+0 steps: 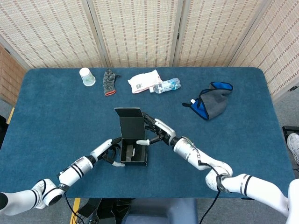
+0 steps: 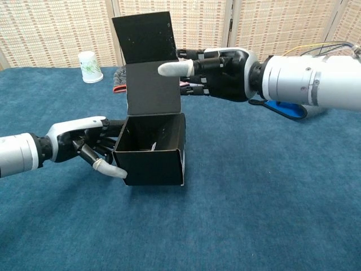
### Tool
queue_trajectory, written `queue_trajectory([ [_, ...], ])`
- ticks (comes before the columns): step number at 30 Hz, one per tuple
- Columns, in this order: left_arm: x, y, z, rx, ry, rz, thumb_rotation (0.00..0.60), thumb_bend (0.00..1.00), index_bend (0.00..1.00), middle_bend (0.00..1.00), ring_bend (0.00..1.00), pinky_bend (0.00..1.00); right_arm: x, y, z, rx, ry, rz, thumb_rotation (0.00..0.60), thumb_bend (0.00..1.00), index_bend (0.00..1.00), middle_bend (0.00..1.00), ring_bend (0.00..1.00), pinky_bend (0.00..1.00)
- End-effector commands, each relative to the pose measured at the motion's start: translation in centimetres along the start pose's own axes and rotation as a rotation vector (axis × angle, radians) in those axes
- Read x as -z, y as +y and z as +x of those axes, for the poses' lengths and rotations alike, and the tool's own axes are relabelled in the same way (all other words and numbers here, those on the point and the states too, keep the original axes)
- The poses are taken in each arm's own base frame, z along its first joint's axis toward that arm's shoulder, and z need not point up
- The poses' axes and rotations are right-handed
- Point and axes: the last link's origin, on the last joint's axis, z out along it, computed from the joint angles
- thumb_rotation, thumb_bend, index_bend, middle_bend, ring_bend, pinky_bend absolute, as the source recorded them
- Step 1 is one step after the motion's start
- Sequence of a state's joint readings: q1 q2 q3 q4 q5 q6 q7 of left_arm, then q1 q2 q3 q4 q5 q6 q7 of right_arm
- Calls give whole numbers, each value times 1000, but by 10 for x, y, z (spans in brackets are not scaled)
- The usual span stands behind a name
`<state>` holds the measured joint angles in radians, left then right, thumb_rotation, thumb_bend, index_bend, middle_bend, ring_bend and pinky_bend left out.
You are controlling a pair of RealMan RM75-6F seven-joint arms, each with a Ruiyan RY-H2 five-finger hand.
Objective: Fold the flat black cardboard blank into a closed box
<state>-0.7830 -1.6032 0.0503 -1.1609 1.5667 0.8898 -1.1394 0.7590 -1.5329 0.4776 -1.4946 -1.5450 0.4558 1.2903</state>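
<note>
sitting near the middle of the blue table (image 1: 56,107), toward the front edge, black box (image 1: 133,149) with its open top facing up and something small and pale inside. lid panel (image 2: 151,87) raised upright off the back edge, top flap (image 2: 144,36) tilted a little above it. left hand (image 2: 87,144) cupped against the box's left wall, fingers curled along the side, pale fingertip (image 2: 115,172) touching the lower front corner; bracing rather than enclosing the box. right hand (image 2: 217,68) behind and to the right of the raised lid panel, thumb laid across the panel's front near its right edge, other fingers extended behind the panel, so the cardboard sits pinched between thumb and fingers. from the head view, same hand (image 1: 156,130) reaching in from the right, touching the lid well above the box.

along the far side of the table, well apart from the box: white paper cup (image 1: 87,76) at the left, grey glove with an orange cuff (image 1: 109,82) beside it, white packet (image 1: 144,80) and clear plastic bottle (image 1: 167,86) touching each other near the centre, grey and blue cloth (image 1: 212,103) to the right. woven folding screen (image 1: 140,30) behind the table.
</note>
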Motion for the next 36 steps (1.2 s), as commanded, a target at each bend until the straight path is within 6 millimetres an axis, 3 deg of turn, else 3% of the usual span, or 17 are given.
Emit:
queue_trajectory([
  [1,-1,-1,0,1,0,4,600,134,288,288,501,686,8,-4,-8,91,-56,17,600,0,0,4,0,122],
  [16,-3,-4,4,-6,16,23,600,134,282,288,500,686,30,-6,-16,383,-170,-12,600,0,0,5,0,121],
  [26,-10,-5,-1,-54,43,31,600,134,278,288,499,688,14,-8,-22,530,-145,-55,600,0,0,91,29,122],
  [36,-14,-6,-5,-63,96,50,600,134,267,288,499,690,-1,0,-31,843,-114,-105,600,0,40,167,97,153],
])
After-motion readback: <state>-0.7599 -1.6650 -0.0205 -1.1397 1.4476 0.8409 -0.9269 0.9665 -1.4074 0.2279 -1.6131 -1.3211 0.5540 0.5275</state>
